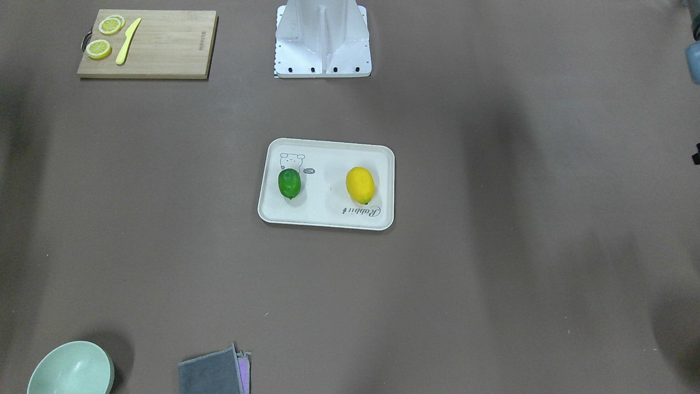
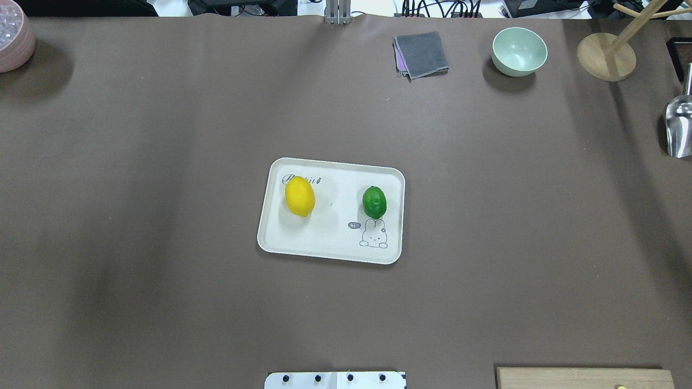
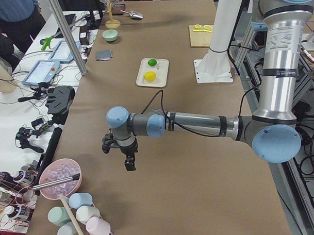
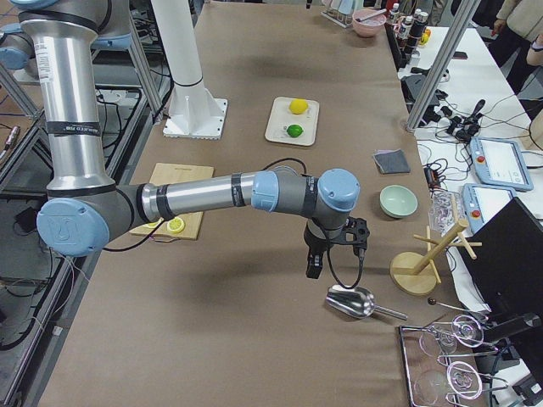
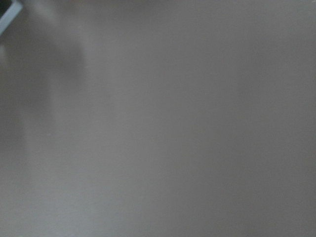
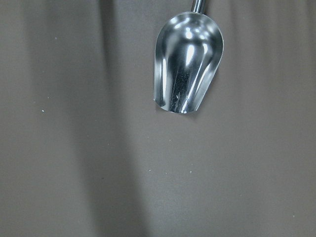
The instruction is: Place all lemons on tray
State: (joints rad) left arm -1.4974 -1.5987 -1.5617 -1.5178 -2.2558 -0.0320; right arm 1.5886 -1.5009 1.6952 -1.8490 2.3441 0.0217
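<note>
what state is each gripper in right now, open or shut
Left gripper: open.
Right gripper: open.

Overall light: even and diffuse, from above; both top-down views are sharp and moderately bright.
Shadows: soft, broad dark bands cross the brown table [image 1: 492,246]; a short one lies beside the green bowl [image 2: 519,51].
Glare: bright streaks on the metal scoop [image 6: 187,64]; a small sheen on the green lemon [image 2: 374,201].
Left wrist view: wholly blurred, a grey-brown haze, perhaps from the hand's fast motion.
Side views: clear, with slight bending at the edges.
</note>
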